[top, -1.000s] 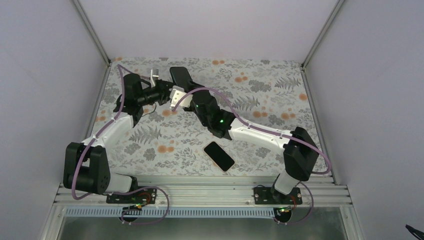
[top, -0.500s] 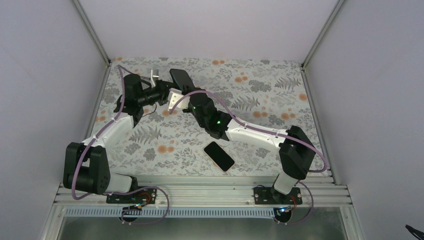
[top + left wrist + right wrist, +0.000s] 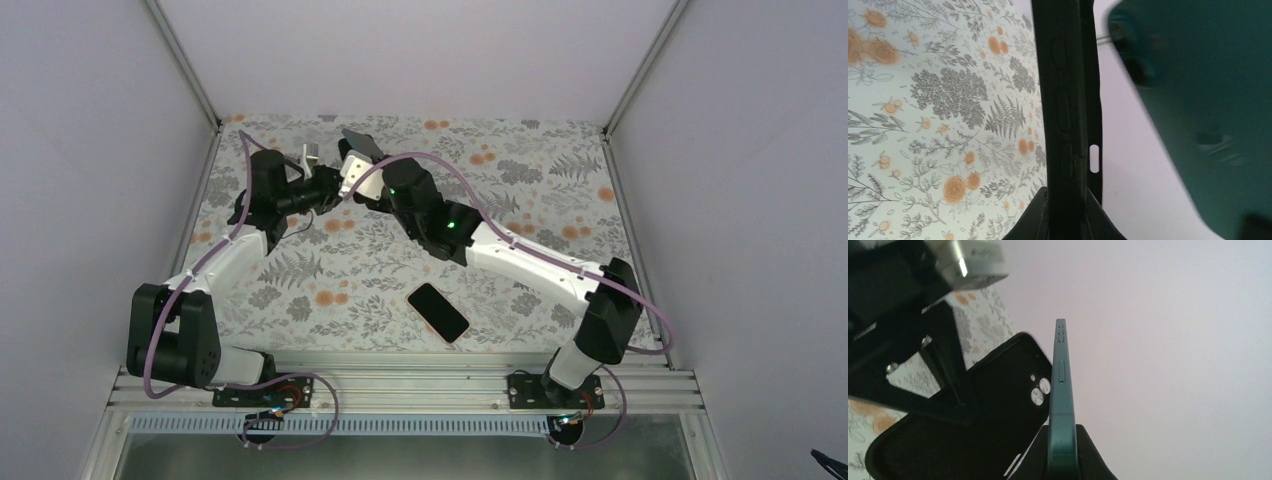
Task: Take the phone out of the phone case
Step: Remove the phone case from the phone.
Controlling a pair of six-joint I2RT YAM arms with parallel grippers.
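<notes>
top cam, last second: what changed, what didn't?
Right gripper closed on the green phone and its wrist moved toward the far edge of the table. Left gripper stayed shut on the black case; the other phone, lying flat near the arm bases, did not move.

Green phone [image 3: 1208, 100] blurred, cut off at right, case [image 3: 1068, 100] top cropped

The top camera looks down from above and behind over the whole flower-patterned bench [image 3: 330, 290]. Both wrist cameras sit close on the black rubbery phone case [image 3: 1068, 100], which both show.
</notes>
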